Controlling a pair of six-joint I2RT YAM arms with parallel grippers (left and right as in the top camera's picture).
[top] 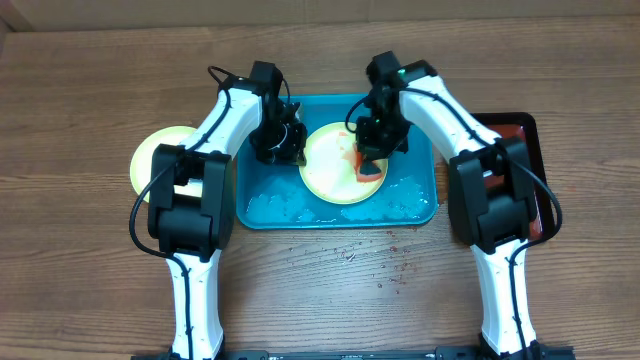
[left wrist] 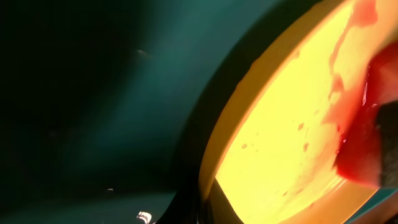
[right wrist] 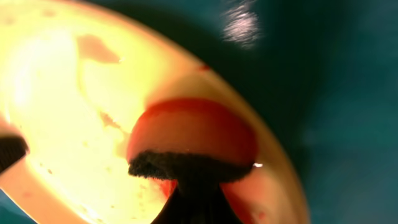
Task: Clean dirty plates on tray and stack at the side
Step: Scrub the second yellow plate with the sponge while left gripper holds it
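On the turquoise tray (top: pixel 418 165), mid-table: pale yellow plate (top: pixel 325 165), smeared with red sauce. Right gripper (top: pixel 372 156) clamped on a red sponge (top: pixel 368 171), pressed onto the plate's right side. Left gripper (top: pixel 283 146) closed at the plate's left rim. Second yellow plate (top: pixel 150 160) on the table, just left of the tray.

Table (top: pixel 80 300): wood-grain top; from my feed it carries everything.
Centre, toward 12 o'clock: turquoise tray (top: pixel 330 103), flat on the table.
3 o'clock of it: dark red tray (top: pixel 520 125), near.
9 o'clock of it: I see one pale yellow-green plate (top: pixel 150 155) on bare wood.
6 o'clock: red specks (top: pixel 390 262) scattered on the wood.
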